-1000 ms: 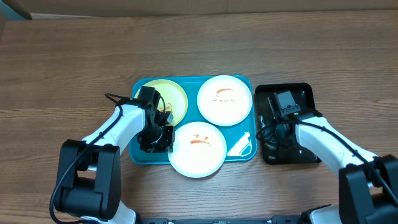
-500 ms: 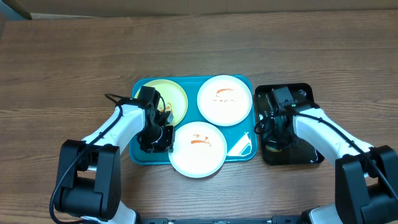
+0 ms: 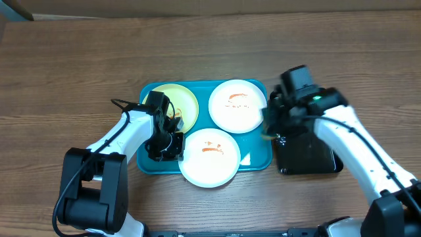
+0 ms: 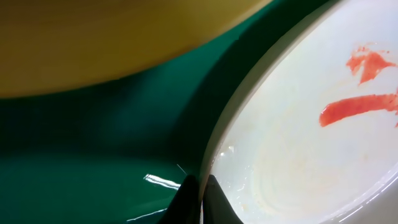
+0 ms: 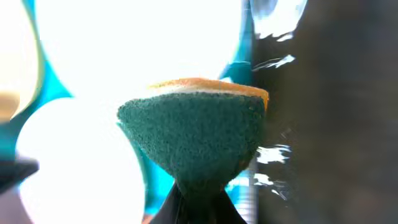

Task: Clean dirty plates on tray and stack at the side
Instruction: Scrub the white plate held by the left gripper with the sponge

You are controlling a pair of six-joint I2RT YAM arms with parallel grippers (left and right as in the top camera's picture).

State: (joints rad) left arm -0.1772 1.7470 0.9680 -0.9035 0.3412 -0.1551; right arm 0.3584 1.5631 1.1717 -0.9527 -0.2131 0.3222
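Observation:
The turquoise tray [image 3: 203, 89] holds three plates. A pale yellow-green plate [image 3: 179, 105] lies at the back left. A white plate [image 3: 237, 105] with orange-red smears lies at the back right. A second smeared white plate [image 3: 209, 157] lies at the front. My left gripper [image 3: 176, 147] is shut on the left rim of the front white plate [image 4: 311, 137], one finger on each side [image 4: 199, 200]. My right gripper [image 3: 271, 129] is shut on a green and yellow sponge [image 5: 196, 134] and hovers over the tray's right edge.
A narrow black tray [image 3: 306, 155] sits right of the turquoise tray and also shows in the right wrist view [image 5: 336, 112]. A small white reflection shows in the turquoise tray's front right corner. Bare wooden table surrounds both trays.
My right gripper has risen from the black tray with the sponge and moved left to the turquoise tray's right edge. The left arm has not moved.

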